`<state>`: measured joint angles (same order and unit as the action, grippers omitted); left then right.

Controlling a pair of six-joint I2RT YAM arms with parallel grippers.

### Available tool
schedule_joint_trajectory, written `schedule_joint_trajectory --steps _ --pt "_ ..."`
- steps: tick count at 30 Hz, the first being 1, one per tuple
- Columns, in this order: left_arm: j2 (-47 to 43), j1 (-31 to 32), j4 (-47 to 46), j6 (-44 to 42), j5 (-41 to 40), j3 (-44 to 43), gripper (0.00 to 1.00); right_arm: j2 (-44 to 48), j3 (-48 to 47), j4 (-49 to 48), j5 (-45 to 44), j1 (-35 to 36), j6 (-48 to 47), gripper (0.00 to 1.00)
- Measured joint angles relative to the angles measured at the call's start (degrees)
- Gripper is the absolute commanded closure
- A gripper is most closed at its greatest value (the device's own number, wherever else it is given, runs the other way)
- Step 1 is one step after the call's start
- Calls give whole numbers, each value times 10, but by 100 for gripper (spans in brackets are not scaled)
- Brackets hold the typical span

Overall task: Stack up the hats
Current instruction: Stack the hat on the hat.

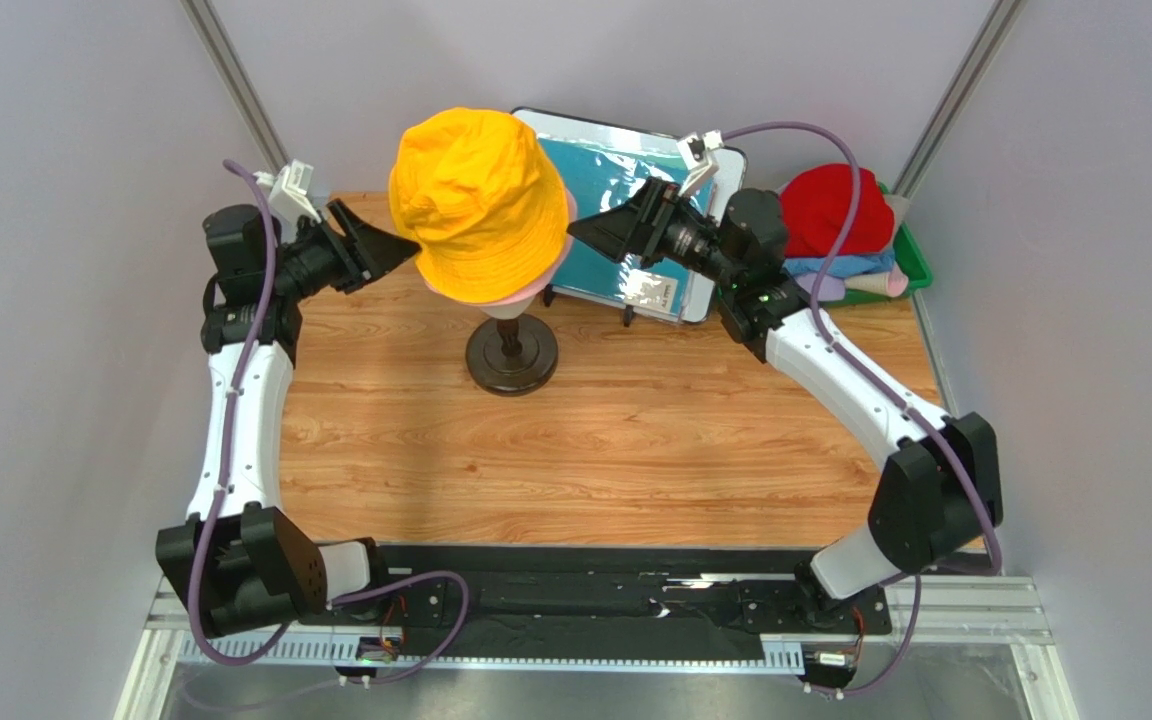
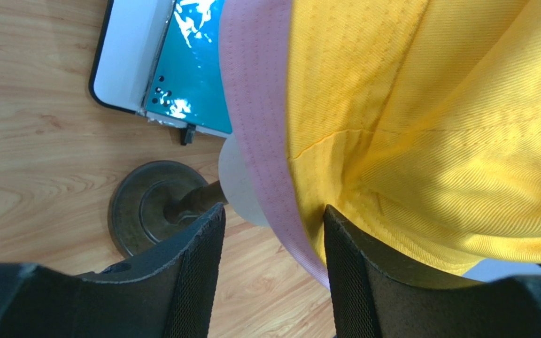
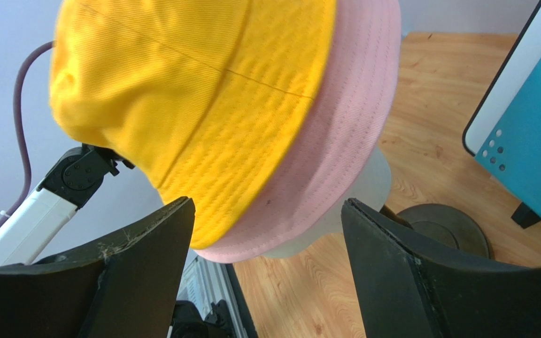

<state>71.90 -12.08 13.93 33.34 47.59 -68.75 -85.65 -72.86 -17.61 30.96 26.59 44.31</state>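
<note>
Orange-yellow hat [image 1: 480, 203] sits between the spread left hand [image 1: 402, 248] and spread right hand [image 1: 585, 228].

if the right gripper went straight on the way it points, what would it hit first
Most likely the lower edge of the orange-yellow hat, or the pink hat just under it; depth is unclear.

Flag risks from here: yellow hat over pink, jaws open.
1. Left jaws straddle the brim edges of the pink hat and yellow hat; a crooked retreat could snag and drag them off.
2. The yellow hat sits skewed, pink brim exposed on one side; it may slide.
3. The mannequin head stands on a thin post and small base; a tug could tip it.
</note>
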Motion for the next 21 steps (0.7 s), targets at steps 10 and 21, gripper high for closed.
schedule_joint_trajectory --steps 10,21 --pt "-26 -30 -69 49 59 45 40 -76 -6 -113 56 0 90 22" --pt "-27 -34 -176 117 78 42 41 -77 -7 -160 61 0 110 25"
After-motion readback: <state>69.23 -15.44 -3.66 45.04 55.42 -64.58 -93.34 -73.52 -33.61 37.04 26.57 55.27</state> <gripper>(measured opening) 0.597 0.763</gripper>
